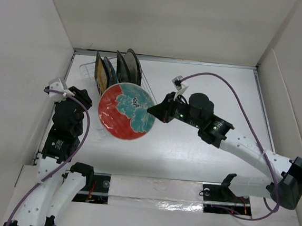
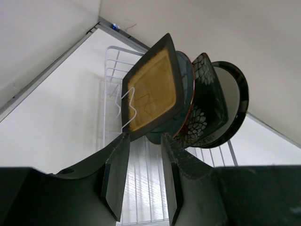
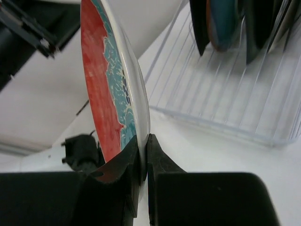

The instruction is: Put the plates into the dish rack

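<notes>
1. Grips the right-hand rim of the red plate with teal flowers in the right gripper, jaws drawn narrow and pressed on both faces of the rim.
2. Holds that plate on edge and close to upright, painted face turned toward the arm bases, at the near end of the dish rack; cannot tell whether it touches the rack's wall or floor.
3. Shows four plates standing on edge in the rack behind it. From left to right: the square black-gold plate, the teal plate, the square dark floral plate and the round dark-rimmed cream plate.
4. Keeps nothing in the left gripper, jaws parted a moderate way, pointing about level toward the lower corner of the square black-gold plate from the rack's left side; cannot tell whether a fingertip touches that corner.
5. Places the rack on the white table, in the far left part, close to the back wall.
</notes>
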